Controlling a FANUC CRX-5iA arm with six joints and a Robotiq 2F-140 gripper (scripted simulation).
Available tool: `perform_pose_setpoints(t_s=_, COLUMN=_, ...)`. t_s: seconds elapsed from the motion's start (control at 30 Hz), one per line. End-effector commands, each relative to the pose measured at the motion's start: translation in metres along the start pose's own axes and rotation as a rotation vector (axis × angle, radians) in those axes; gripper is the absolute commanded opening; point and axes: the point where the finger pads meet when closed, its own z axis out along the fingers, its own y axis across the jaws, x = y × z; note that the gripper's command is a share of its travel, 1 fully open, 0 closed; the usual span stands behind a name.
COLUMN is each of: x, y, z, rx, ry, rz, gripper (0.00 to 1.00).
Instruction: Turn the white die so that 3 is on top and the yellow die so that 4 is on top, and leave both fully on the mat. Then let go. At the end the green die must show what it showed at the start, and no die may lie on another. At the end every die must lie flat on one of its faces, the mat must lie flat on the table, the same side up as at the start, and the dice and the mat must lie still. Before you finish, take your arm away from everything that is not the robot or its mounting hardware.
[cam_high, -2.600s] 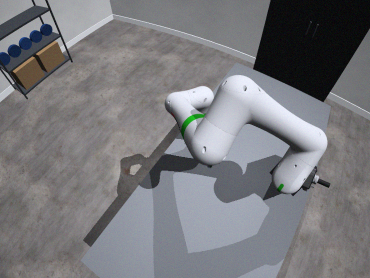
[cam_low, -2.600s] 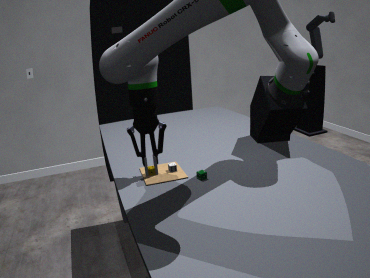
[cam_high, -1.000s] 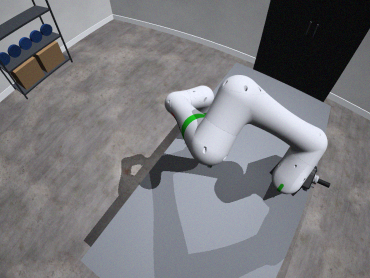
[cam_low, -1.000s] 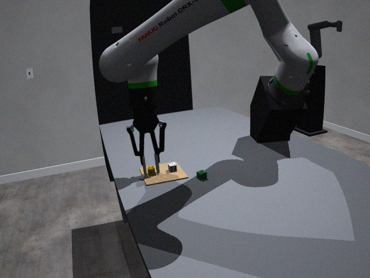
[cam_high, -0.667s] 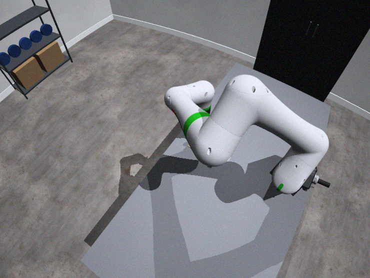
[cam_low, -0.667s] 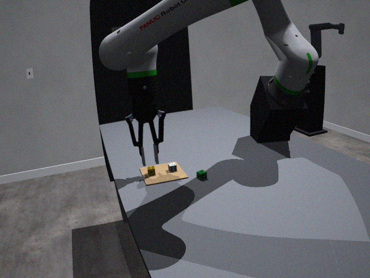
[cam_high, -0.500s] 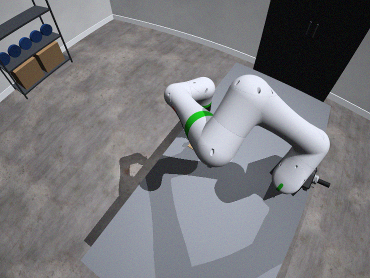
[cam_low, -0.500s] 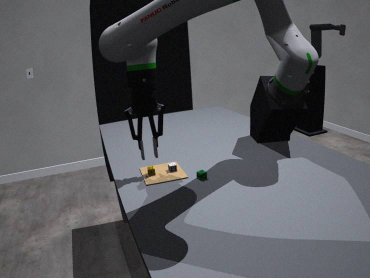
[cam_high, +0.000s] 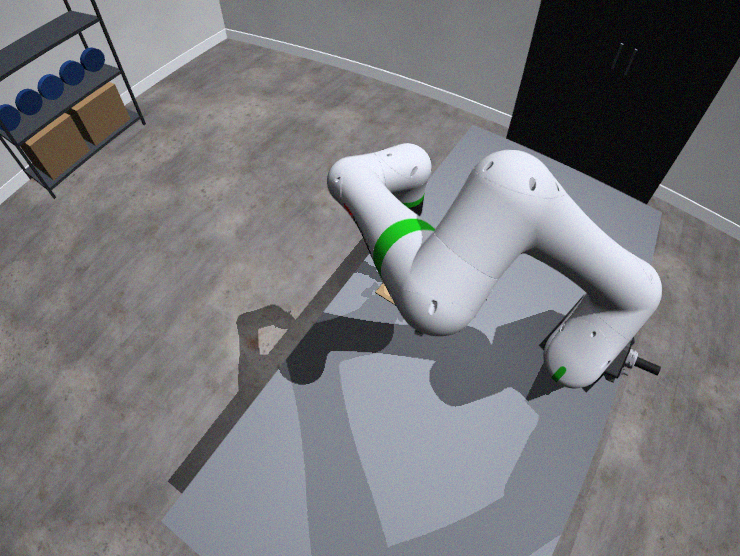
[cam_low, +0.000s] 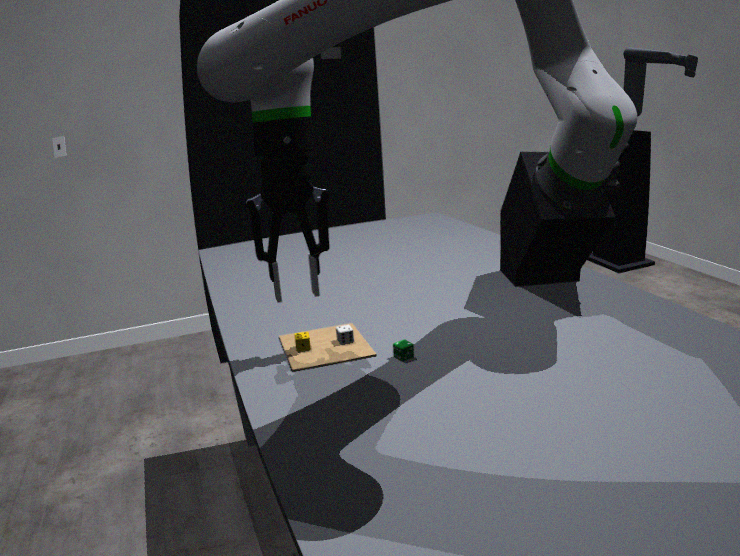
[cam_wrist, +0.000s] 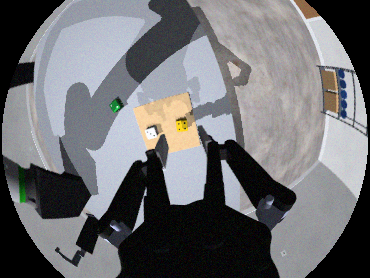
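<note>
Our claw (cam_low: 297, 297) (cam_wrist: 182, 137): released, empty, well above yellow die (cam_low: 302, 341) (cam_wrist: 181, 124); we'd judge retreat upward, away from it

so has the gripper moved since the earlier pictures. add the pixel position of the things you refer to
Yes, the gripper (cam_low: 297, 297) (cam_wrist: 182, 137) has gone up, away from the mat (cam_low: 323, 357) (cam_wrist: 175, 143).
</note>
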Motion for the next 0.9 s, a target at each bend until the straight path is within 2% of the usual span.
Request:
perform_pose_setpoints(t_s=0.0, x=0.0, y=0.0, z=0.0, rx=0.0, ry=0.0, rz=0.0, gripper=1.0)
perform_pose_setpoints(t_s=0.63, x=0.0, y=0.0, z=-0.001, rx=0.0, ry=0.0, rz=0.0, gripper=1.0)
perform_pose_setpoints(t_s=0.87, x=0.0, y=0.0, z=-0.015, rx=0.0, ry=0.0, rz=0.0, gripper=1.0)
